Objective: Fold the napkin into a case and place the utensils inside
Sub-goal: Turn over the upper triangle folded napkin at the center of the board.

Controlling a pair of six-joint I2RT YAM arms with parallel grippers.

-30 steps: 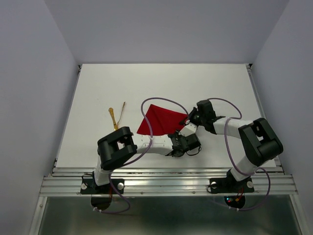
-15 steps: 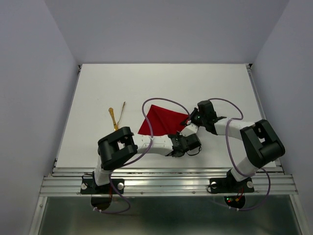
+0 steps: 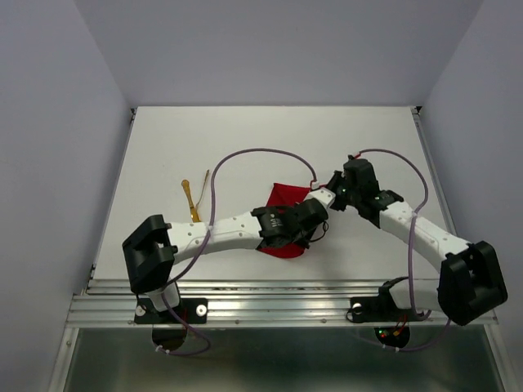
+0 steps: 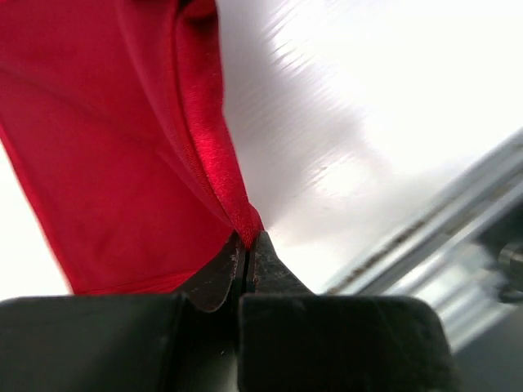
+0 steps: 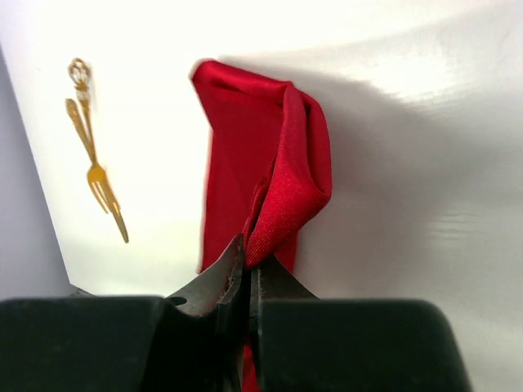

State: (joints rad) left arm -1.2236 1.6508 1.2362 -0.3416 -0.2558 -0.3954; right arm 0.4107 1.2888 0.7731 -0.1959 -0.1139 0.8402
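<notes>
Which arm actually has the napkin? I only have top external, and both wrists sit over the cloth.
Observer: Both. In the left wrist view, the left jaws are shut on a pinched fold of the napkin.
Operator: And the right jaws, on cloth or just near it?
Observer: On it. In the right wrist view they are shut on a rolled-over fold at the napkin's edge.
Operator: I can't make out the fork's tines from up here.
Observer: The right wrist view shows them. The fork lies apart from the cloth, tines at the end nearer that camera.
</notes>
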